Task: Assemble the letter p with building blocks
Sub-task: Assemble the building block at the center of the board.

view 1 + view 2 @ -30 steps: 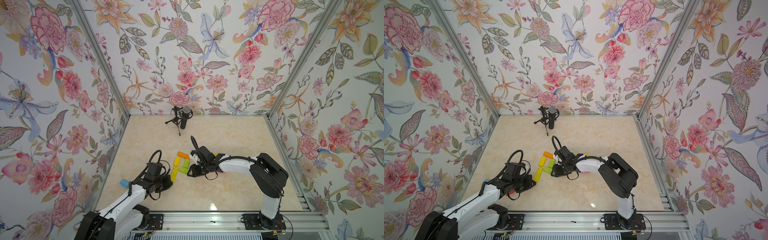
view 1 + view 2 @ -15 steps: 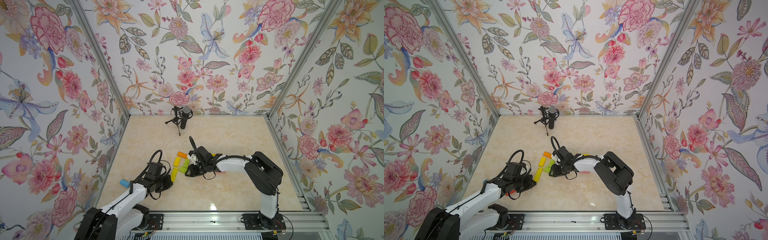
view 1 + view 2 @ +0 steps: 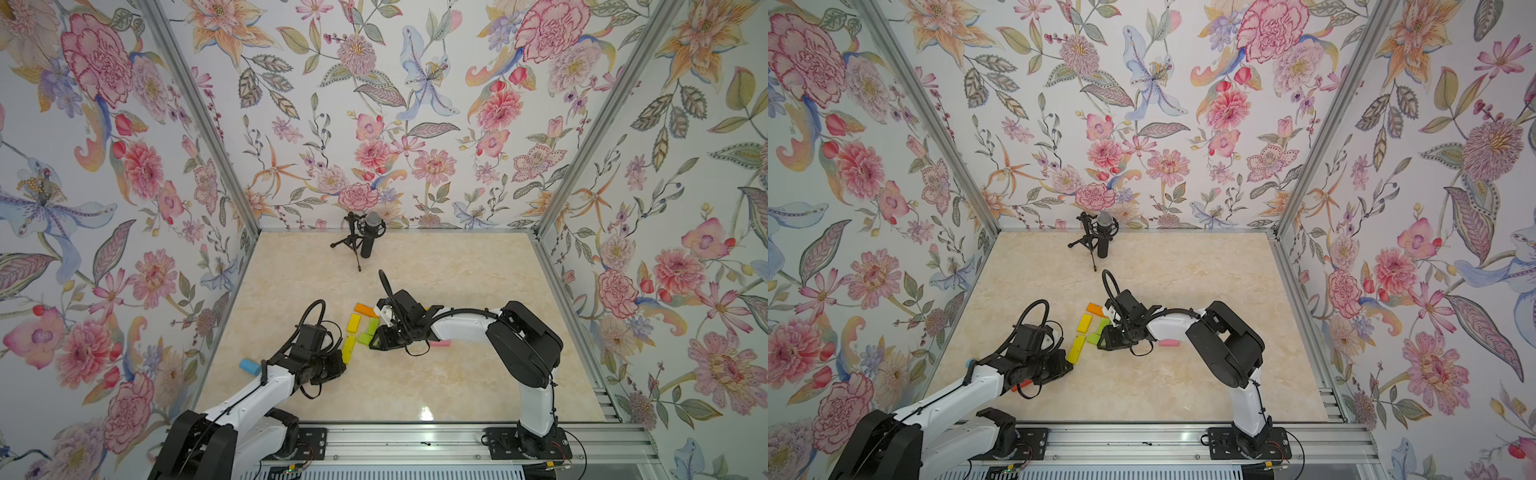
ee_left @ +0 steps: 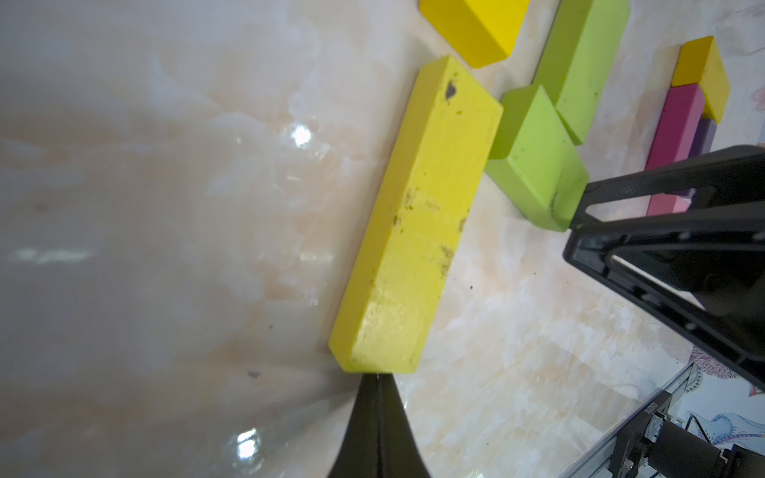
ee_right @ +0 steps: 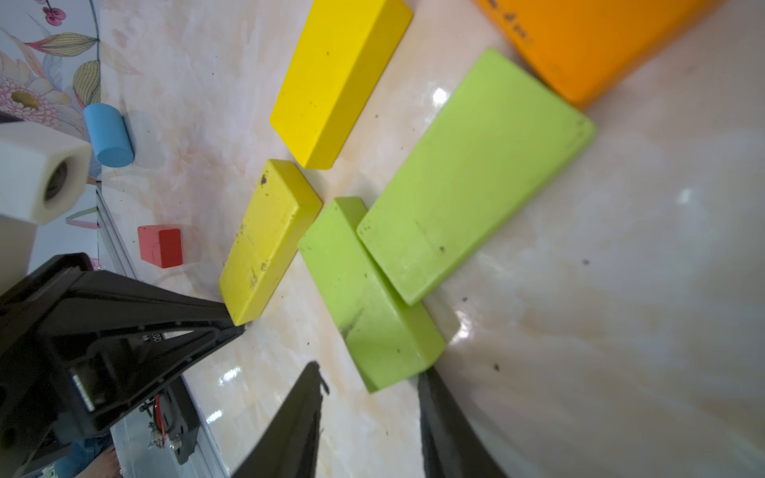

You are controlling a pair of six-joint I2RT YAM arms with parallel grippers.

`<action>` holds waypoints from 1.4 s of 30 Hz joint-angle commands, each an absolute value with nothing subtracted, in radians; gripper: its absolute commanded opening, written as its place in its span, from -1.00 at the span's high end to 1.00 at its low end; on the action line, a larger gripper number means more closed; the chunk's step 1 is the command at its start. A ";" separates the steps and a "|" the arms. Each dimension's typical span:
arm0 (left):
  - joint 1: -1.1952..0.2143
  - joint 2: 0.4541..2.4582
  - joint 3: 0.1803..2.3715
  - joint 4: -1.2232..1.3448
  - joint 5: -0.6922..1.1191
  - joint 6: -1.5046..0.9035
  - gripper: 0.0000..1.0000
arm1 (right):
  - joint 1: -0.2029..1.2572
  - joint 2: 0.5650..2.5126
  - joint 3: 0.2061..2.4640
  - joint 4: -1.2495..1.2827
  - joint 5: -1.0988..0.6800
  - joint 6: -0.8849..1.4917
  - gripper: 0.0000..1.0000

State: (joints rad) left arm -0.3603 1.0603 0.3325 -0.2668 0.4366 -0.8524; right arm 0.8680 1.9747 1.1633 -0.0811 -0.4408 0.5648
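Observation:
The building blocks lie together mid-table: an orange bar point(image 3: 365, 309), a yellow bar point(image 3: 353, 323), a long lime green bar point(image 3: 372, 326), a short lime green block point(image 3: 365, 338) and a pale yellow bar point(image 3: 348, 349). My left gripper point(image 4: 377, 376) is shut, its tip against the near end of the pale yellow bar point(image 4: 422, 219). My right gripper point(image 5: 368, 397) is open, and the end of the short green block point(image 5: 368, 289) sits just at its fingertips, one finger point(image 5: 439, 414) at the block's corner. Magenta point(image 4: 674, 128), purple point(image 4: 703, 136) and small yellow point(image 4: 703, 74) blocks lie beyond.
A pink block point(image 3: 439, 343) lies under the right forearm. A blue cylinder point(image 3: 249, 366) sits by the left wall and a red block point(image 5: 159, 246) near the left arm. A microphone on a tripod point(image 3: 368, 239) stands at the back.
My right gripper has edged slightly toward the green blocks. The left arm and the blocks have not visibly moved.

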 commanded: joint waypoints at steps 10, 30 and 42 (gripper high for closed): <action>-0.372 1.068 0.345 -0.258 0.407 -0.843 1.00 | 0.854 2.005 1.181 -0.081 -0.442 0.563 0.22; -0.371 1.105 0.348 -0.238 0.397 -0.838 1.00 | 0.772 1.787 1.058 -0.112 -0.411 0.557 0.19; -0.367 1.121 0.362 -0.227 0.388 -0.834 1.00 | 0.770 1.812 1.062 -0.111 -0.422 0.556 0.18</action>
State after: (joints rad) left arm -0.3603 1.1076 0.3428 -0.2226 0.4297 -0.8524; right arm 0.7715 1.8084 1.0695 -0.1005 -0.4282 0.5625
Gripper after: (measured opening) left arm 0.050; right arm 0.409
